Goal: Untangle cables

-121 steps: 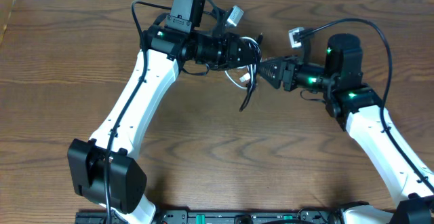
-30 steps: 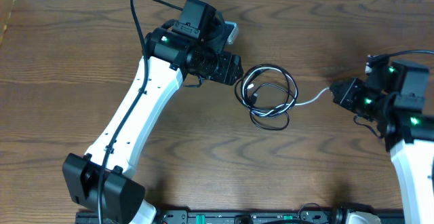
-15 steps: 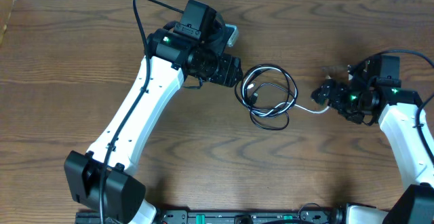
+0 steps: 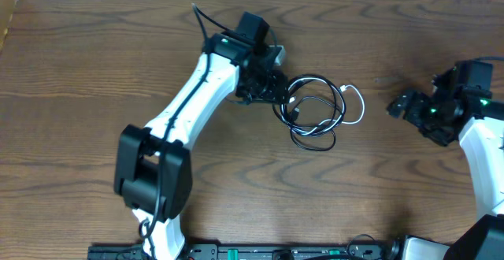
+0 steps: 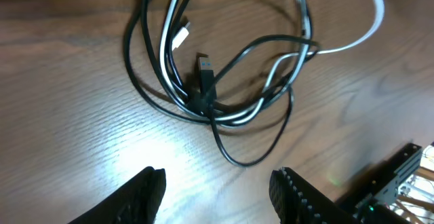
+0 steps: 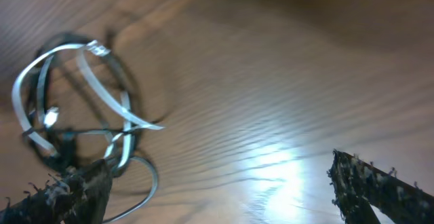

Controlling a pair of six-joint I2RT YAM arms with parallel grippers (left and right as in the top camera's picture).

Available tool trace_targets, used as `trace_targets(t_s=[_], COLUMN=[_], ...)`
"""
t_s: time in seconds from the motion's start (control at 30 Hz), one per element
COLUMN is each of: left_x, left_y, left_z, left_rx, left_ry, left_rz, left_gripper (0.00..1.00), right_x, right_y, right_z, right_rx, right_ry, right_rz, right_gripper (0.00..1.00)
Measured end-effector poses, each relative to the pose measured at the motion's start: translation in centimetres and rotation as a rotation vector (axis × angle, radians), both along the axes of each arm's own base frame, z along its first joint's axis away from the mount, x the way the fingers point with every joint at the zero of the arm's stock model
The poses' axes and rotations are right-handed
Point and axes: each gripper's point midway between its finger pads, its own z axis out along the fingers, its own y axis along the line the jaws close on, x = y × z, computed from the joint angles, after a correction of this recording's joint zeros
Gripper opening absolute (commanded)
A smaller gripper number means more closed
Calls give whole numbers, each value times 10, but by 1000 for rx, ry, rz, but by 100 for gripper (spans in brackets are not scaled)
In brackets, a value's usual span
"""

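The left gripper (image 5: 217, 195) hovers at the left edge of the cables (image 5: 202, 104), its jaws part open with nothing between them. From overhead its tips are hard to pick out against the dark wrist. The cables lie near the middle of the wooden table (image 4: 79, 94) in a loose heap of black loops, with a small plug (image 5: 205, 64) showing inside. Where the strands cross, I cannot sort one from another. A white cable (image 4: 361, 105) curls out on the right side. Well apart, the right gripper (image 6: 224, 191) is open and empty, and its wrist view is blurred.
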Motion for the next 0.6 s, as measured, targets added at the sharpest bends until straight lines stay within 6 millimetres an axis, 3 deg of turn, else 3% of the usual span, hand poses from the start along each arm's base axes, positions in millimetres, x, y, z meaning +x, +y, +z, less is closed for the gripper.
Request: trace_targets(t_s=[0.1, 0.2, 0.3, 0.6], left_x=[2, 3, 4, 12], left_y=[-8, -16, -21, -6], left_z=[-14, -27, -44, -86], left_rx=[4, 12, 44, 240], left_ry=[12, 29, 51, 81], left_rz=[-11, -1, 31, 224], left_gripper=[54, 41, 34, 33], right_x=[-4, -5, -6, -7], right_y=[-12, -16, -16, -16], right_z=[-2, -2, -2, -3], right_rx=[-18, -25, -26, -26], right_ry=[14, 20, 21, 29], right_rz=[-35, -46, -46, -47], right_gripper=[99, 99, 99, 99])
